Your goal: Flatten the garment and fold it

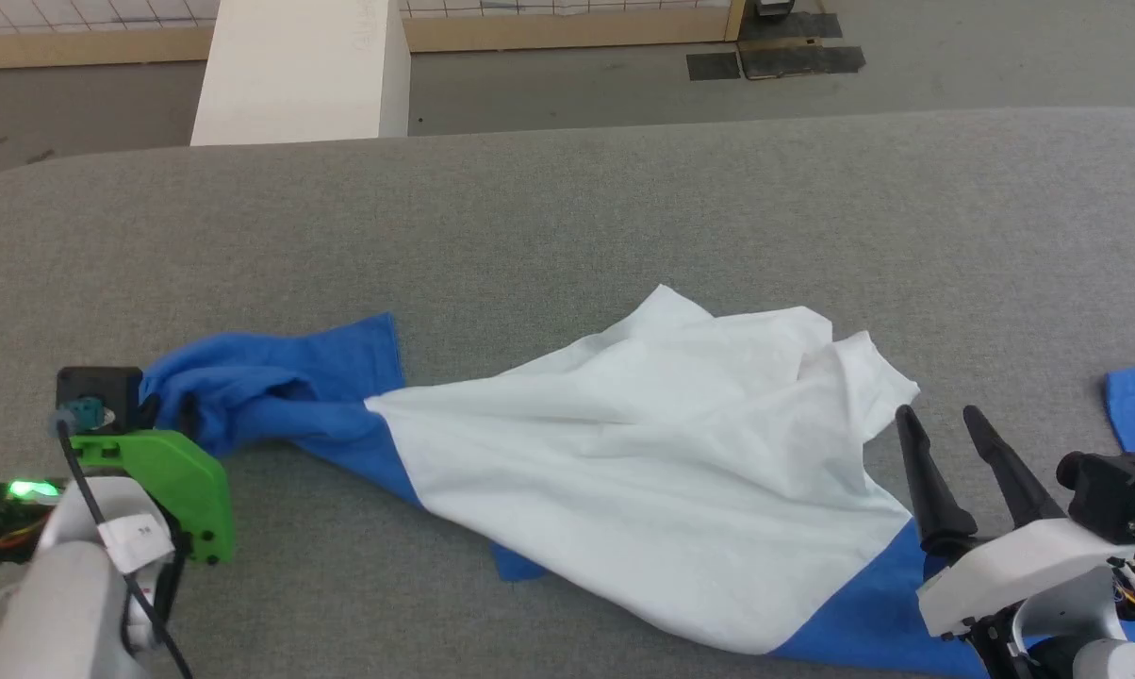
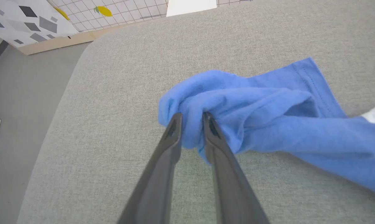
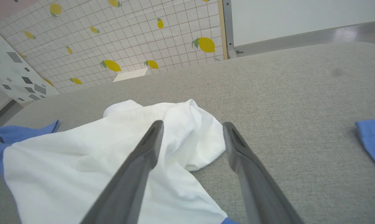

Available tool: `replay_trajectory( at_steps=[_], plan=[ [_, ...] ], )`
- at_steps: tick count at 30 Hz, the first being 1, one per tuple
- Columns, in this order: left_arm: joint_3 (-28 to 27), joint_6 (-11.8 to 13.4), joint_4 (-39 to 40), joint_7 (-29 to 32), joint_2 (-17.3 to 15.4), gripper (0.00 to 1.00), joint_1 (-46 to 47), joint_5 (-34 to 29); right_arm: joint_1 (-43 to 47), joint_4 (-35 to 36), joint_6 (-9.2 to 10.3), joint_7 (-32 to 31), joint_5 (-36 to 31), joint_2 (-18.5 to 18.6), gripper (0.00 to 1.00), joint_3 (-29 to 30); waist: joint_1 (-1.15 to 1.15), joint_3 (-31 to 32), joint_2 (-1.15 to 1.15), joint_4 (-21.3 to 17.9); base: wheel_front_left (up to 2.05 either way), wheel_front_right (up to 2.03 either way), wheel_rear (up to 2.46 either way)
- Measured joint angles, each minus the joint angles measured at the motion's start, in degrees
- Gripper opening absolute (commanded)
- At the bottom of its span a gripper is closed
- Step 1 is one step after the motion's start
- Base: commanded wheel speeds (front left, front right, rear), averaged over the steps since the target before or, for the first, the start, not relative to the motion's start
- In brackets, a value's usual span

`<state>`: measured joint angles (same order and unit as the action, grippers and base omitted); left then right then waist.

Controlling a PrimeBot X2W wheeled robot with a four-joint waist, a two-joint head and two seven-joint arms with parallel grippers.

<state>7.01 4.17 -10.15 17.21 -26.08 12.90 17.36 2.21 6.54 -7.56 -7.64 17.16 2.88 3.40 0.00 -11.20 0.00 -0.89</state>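
The left hand (image 2: 190, 119) is clamped on a bunched wad of blue sleeve at the left end of the shirt (image 1: 643, 453). A pull may only stretch that wad (several layers seem caught) or slip off, leaving the white body crumpled mid-desk. The right hand (image 1: 940, 415), fingers apart, hovers by the right edge and could snag it. The desk (image 1: 624, 207) is grey and cloth-covered; beyond are grey floor, a white block (image 1: 304, 66) and a lemon-patterned wall (image 3: 128, 46).

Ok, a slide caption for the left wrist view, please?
Left gripper pinching the garment's bunched bright blue knit sleeve on the grey fabric table.
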Motion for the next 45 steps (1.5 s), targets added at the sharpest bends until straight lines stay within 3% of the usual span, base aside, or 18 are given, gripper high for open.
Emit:
replay_trajectory(
  at_steps=[6, 12, 15, 19, 20, 21, 22, 30, 38, 45],
  plan=[
    [-1.00, 1.05, -0.40, -7.55, 5.39, 1.00, -2.03, 3.18, -1.36, -2.13, 0.00, -1.76, -1.77, -0.02, 1.00, -0.31, 0.00, 0.37, 0.00, 0.74, 0.00, 0.00, 0.00],
    [-2.03, 2.99, 4.11, -22.78, 11.68, 1.00, -5.48, 3.64, -6.91, -5.46, 0.00, -6.11, -4.38, -0.04, 1.00, 0.82, 0.00, 0.51, 0.00, 2.70, 0.00, 0.00, 0.00],
    [-0.94, 2.97, 4.74, -28.70, 14.15, 1.00, -5.87, 3.24, -10.90, -10.23, 0.00, -12.49, -5.66, 0.02, 1.00, 1.97, 0.00, 0.19, 0.00, 4.17, 0.00, 0.00, 0.00],
    [0.58, 2.92, 4.49, -31.14, 16.50, 1.00, -5.67, 2.05, -14.88, -15.59, 0.00, -23.84, -10.37, -0.07, 1.00, 2.48, 0.00, -0.40, 0.00, 6.17, 0.00, 0.00, 0.00],
    [1.08, 2.86, 4.21, -31.37, 17.11, 1.00, -5.54, 1.68, -15.89, -16.33, 0.00, -26.73, -11.92, -0.04, 0.43, 2.78, 0.00, -0.59, 0.00, 6.75, 0.00, 0.00, 0.00],
    [1.23, 2.61, 3.91, -31.52, 17.68, 1.00, -5.31, 1.57, -16.94, -16.46, 0.00, -28.63, -13.71, -0.04, 0.13, 2.86, 0.00, -0.79, 0.00, 7.32, 0.00, 0.00, 0.00],
    [1.30, 2.35, 3.63, -31.65, 18.19, 1.00, -4.97, 1.57, -18.25, -16.38, 0.00, -29.53, -14.54, -0.04, 0.00, 2.98, 0.00, -1.01, 0.00, 7.88, 0.00, 0.00, 0.00],
    [0.75, 0.27, 3.20, -31.77, 20.51, 1.00, -2.41, 0.62, -32.62, -17.72, 0.00, -26.99, -17.78, 0.86, 0.00, 2.20, 0.00, -3.77, 0.00, 10.94, 0.00, 0.00, 0.00],
    [0.14, -2.18, 3.05, -31.77, 22.37, 1.00, 0.79, -0.75, -51.18, -27.85, -0.02, -16.51, -18.48, 6.38, 0.00, -0.92, 0.00, -8.35, 0.00, 14.21, 0.00, 0.00, 0.00],
    [0.57, -3.10, 2.91, -31.77, 22.87, 1.00, 3.19, -0.71, -61.10, -37.76, -0.02, -9.99, -23.01, 9.50, 0.00, 0.12, 0.01, -13.06, 0.00, 17.32, 0.00, 0.00, 0.00]
  ],
)
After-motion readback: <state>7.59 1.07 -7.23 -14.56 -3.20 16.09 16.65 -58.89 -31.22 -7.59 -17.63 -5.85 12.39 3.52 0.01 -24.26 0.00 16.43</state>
